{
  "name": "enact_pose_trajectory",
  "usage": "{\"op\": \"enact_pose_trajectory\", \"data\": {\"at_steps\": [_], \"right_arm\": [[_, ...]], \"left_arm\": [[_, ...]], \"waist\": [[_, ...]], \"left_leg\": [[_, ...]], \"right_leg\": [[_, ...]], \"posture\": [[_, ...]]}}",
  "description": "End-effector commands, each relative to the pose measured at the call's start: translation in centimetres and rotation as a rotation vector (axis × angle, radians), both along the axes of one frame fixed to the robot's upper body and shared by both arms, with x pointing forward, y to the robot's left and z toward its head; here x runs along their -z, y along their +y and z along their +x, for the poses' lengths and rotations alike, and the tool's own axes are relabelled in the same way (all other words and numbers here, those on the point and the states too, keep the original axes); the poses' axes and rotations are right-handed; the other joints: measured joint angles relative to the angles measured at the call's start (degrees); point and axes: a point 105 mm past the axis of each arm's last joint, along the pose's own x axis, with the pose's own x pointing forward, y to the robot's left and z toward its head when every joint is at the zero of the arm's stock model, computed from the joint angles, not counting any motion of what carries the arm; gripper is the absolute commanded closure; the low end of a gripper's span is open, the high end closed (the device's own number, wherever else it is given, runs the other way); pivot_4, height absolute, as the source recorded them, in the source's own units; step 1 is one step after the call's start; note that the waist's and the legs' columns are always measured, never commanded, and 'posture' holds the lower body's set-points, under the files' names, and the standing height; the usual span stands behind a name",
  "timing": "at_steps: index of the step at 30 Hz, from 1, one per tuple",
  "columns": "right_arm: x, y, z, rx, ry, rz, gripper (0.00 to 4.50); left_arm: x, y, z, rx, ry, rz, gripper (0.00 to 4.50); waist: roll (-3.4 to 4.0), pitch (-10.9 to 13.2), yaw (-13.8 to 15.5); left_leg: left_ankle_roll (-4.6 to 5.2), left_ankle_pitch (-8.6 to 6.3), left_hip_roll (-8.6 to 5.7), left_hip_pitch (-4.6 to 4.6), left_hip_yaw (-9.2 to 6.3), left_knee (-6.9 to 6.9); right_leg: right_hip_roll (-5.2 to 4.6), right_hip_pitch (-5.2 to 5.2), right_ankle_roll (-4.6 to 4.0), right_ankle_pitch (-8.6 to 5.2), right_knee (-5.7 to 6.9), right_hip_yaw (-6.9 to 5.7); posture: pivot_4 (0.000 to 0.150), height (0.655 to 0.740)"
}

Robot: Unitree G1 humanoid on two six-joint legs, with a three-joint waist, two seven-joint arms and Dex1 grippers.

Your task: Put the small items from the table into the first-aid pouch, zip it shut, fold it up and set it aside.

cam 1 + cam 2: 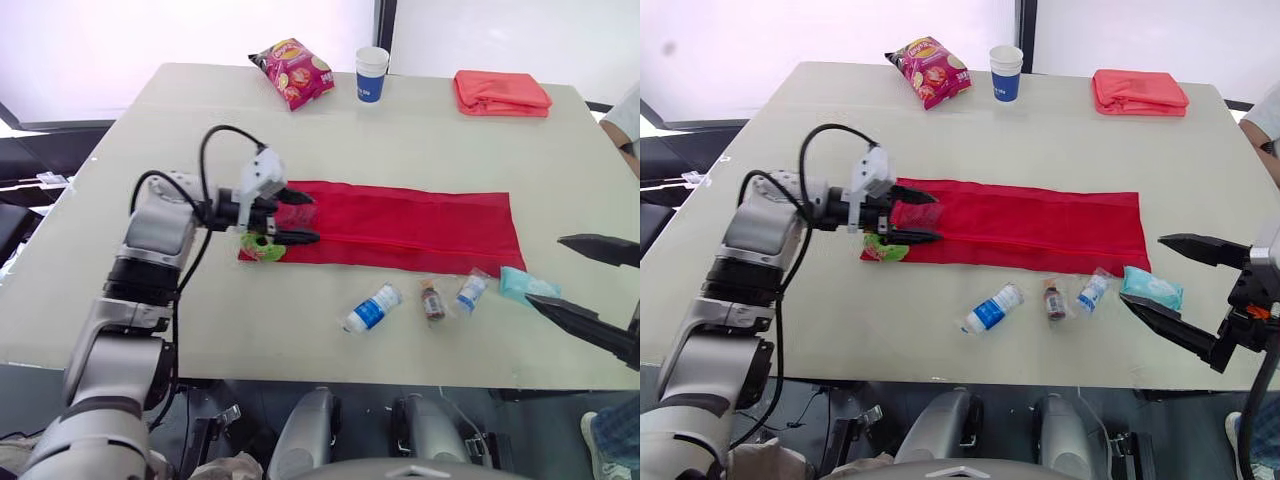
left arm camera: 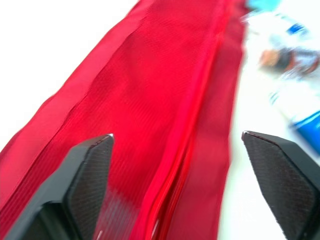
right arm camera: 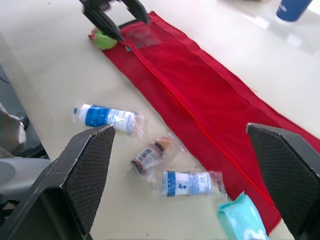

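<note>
Pouch [image 1: 400,225] lies flat in the middle of the table [image 1: 200,130]. A tube [image 1: 374,307], vial [image 1: 432,300], sachet [image 1: 470,291] and teal packet [image 1: 520,284] line the strip between it and the front edge. Left gripper [image 1: 314,217] hovers over the pouch's left end, fingers apart and empty, beside a green roll [image 1: 262,247]. Right gripper [image 1: 1140,268] gapes wide, empty, by the packet.

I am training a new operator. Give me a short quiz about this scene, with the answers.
1. True or false: the right gripper holds the teal packet.
2. What lies by the left gripper at the red pouch's end? A green item; B scissors; C spoon.
3. How many things lie along the table's far edge?
Key: 1 false, it is open; 2 A; 3 three: chips bag, cup, folded red cloth.
</note>
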Motion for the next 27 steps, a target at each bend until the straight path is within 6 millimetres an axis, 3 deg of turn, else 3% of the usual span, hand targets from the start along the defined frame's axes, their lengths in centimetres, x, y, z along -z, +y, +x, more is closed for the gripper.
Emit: {"op": "enact_pose_trajectory", "data": {"at_steps": [1, 7, 14, 19, 26, 27], "right_arm": [[-1.5, -0.1, 0.0, -0.006, -0.064, 0.005, 0.00], [-1.6, -0.1, 0.0, -0.010, -0.077, -0.007, 0.00], [-1.1, 0.5, 0.2, -0.009, -0.083, 0.001, 0.00], [-0.7, 1.0, 0.3, -0.010, -0.075, 0.017, 0.00], [-0.2, 1.8, 0.6, -0.018, -0.053, 0.043, 0.00], [-0.1, 2.0, 0.6, -0.018, -0.047, 0.048, 0.00]], "left_arm": [[-0.2, -3.1, 0.4, 0.051, -0.056, 0.050, 0.09], [2.1, -6.7, 2.3, 0.077, -0.148, 0.196, 0.09], [3.5, -7.4, 3.5, 0.100, -0.238, 0.274, 0.09], [3.4, -7.5, 3.8, 0.104, -0.229, 0.254, 1.65], [3.1, -7.8, 3.6, 0.107, -0.143, 0.192, 4.41], [3.1, -7.9, 3.5, 0.107, -0.126, 0.180, 4.46]], "waist": [[0.00, 0.00, -0.06], [-0.01, 0.00, -0.11], [-0.02, 0.00, -0.13], [-0.02, 0.00, -0.05], [-0.02, 0.00, -0.12], [-0.02, 0.00, -0.14]], "left_leg": [[0.00, 0.00, 0.00, 0.00, 0.00, 0.00], [0.00, 0.00, 0.01, 0.01, 0.02, 0.00], [0.04, -0.02, 0.02, 0.00, 0.04, -0.01], [0.05, -0.03, 0.00, -0.04, 0.04, 0.00], [0.04, -0.02, 0.01, -0.03, 0.04, 0.00], [0.04, -0.02, 0.01, -0.03, 0.03, 0.00]], "right_leg": [[0.01, 0.00, 0.00, 0.00, 0.00, -0.01], [0.06, -0.02, 0.00, 0.00, 0.02, 0.00], [0.05, -0.04, 0.00, 0.00, 0.00, 0.02], [0.01, -0.04, 0.00, 0.00, -0.02, 0.01], [0.03, -0.04, 0.00, 0.00, -0.01, 0.00], [0.03, -0.04, 0.00, 0.00, -0.01, 0.00]], "posture": [[0.150, 0.7395], [0.150, 0.7395], [0.150, 0.7395], [0.150, 0.7395], [0.150, 0.7395], [0.150, 0.7395]]}}
